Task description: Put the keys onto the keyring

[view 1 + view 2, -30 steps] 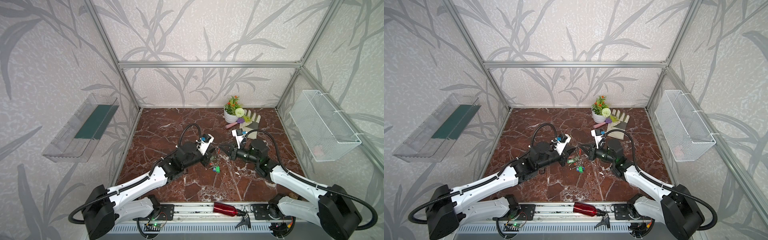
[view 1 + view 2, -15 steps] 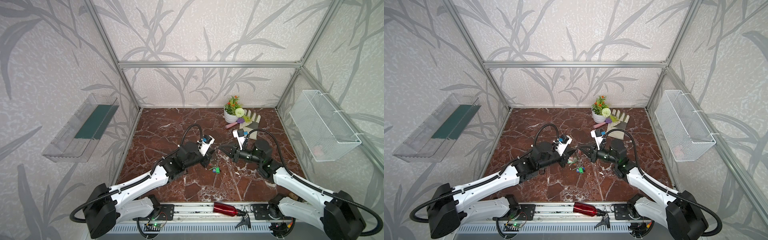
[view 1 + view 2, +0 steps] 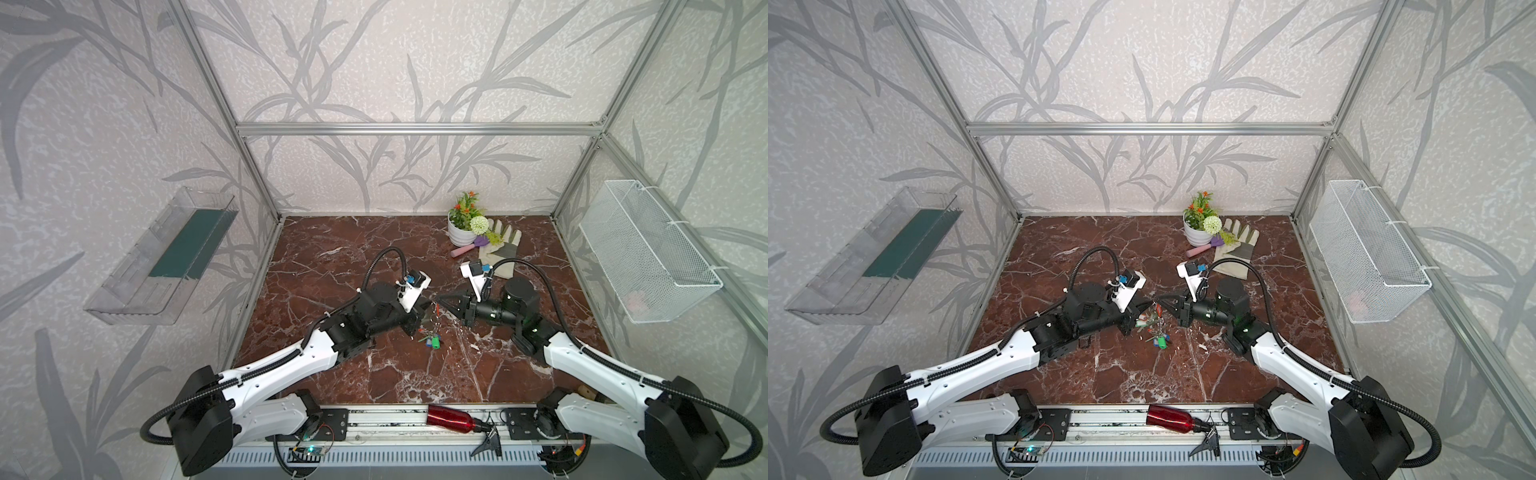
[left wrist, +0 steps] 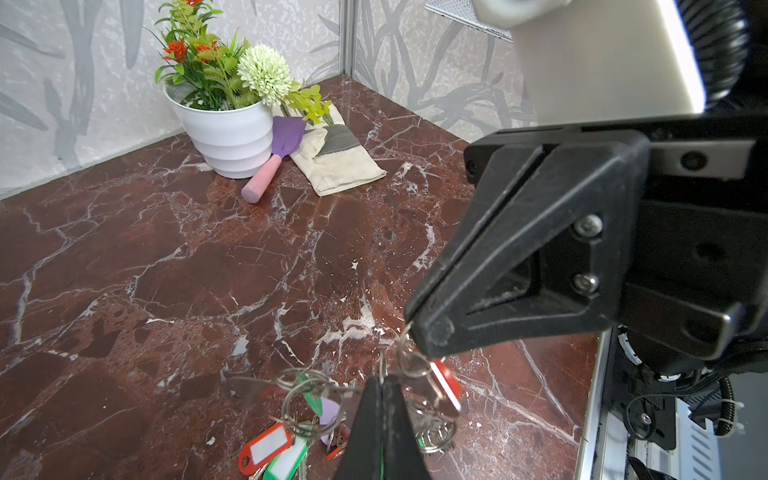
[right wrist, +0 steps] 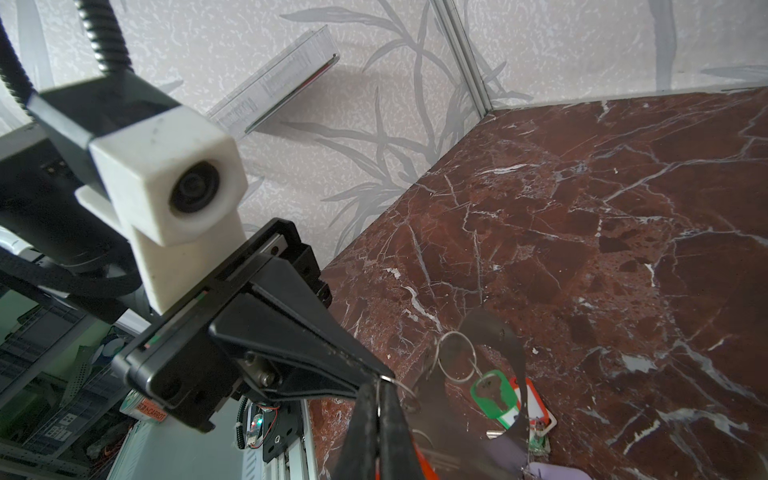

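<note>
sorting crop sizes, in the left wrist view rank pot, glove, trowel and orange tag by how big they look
1. pot and glove, alike
2. trowel
3. orange tag, smallest though nearest the camera

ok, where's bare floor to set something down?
Free: red-brown marble floor back-left, between left wall and white ribbed flower pot; front-centre strip between the arms. Crowded: centre, left gripper and right gripper at tagged key bunch; back-right, pot, pink-handled trowel, pale work glove.

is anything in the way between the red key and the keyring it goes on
Nothing visible. The right gripper pinches the red key by its small ring, tip to tip with the left gripper, which seems to hold the keyring. Only the keyring's own hanging tags crowd the spot.
</note>
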Robot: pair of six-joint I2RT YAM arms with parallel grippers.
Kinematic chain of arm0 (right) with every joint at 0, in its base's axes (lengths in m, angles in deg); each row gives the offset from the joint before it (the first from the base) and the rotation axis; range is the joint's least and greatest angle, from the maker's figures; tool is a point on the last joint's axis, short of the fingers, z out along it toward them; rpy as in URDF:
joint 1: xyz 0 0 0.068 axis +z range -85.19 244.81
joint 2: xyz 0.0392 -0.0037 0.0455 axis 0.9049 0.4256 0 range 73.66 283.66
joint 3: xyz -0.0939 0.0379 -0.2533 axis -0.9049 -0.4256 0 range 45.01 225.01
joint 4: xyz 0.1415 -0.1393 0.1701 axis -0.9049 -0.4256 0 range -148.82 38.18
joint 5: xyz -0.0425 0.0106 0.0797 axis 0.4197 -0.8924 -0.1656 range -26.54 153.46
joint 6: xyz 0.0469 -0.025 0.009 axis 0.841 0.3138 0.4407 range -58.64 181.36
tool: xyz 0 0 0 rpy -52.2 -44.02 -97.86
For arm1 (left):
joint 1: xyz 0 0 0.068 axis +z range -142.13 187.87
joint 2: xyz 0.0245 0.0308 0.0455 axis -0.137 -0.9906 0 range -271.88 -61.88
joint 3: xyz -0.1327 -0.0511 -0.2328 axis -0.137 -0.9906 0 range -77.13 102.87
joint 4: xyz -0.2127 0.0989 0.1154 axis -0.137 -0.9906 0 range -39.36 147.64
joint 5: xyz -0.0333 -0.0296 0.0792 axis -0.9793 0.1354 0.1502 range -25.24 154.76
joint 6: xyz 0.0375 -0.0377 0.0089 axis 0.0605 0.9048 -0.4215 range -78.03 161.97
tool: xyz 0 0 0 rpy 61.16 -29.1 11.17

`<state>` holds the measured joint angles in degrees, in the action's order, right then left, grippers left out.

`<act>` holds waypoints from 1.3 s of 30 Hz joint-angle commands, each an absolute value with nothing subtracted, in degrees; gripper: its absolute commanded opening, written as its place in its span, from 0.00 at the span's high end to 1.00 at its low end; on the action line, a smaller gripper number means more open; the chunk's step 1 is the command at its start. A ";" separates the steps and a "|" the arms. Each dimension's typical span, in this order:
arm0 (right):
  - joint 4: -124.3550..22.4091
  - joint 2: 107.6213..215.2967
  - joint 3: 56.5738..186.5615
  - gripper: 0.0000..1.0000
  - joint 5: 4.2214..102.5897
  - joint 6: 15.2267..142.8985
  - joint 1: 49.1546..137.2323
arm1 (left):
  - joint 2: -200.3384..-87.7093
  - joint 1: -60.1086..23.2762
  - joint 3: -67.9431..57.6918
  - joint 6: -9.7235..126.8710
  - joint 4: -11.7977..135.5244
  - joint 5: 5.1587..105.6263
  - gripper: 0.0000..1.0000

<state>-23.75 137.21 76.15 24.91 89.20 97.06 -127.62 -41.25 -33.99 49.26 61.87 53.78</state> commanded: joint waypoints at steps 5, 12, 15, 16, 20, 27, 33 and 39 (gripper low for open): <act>-25.02 138.17 78.82 1.00 26.10 87.11 97.76 | -127.05 -41.22 -31.07 49.25 63.00 52.54 1.00; -26.36 138.43 79.10 1.00 27.26 85.94 98.77 | -127.11 -41.19 -31.08 49.53 63.26 52.01 1.00; -27.47 138.43 79.33 1.00 27.85 85.03 99.07 | -127.16 -41.22 -31.07 49.45 63.20 51.98 1.00; -27.64 138.51 79.38 1.00 27.94 84.96 99.09 | -127.05 -41.17 -31.08 49.57 63.25 52.07 1.00; -28.85 138.43 79.38 1.00 29.03 84.01 99.13 | -126.92 -41.19 -30.98 50.25 63.58 52.09 1.00; -30.20 138.67 79.38 1.00 30.48 82.68 100.03 | -126.93 -41.18 -30.72 52.87 64.76 51.76 1.00; -29.80 139.21 79.07 1.00 30.53 82.72 100.10 | -127.08 -41.17 -30.73 53.53 64.50 52.16 1.00; -29.47 139.38 79.01 1.00 30.83 82.81 100.15 | -127.12 -41.24 -30.76 53.73 64.43 52.12 1.00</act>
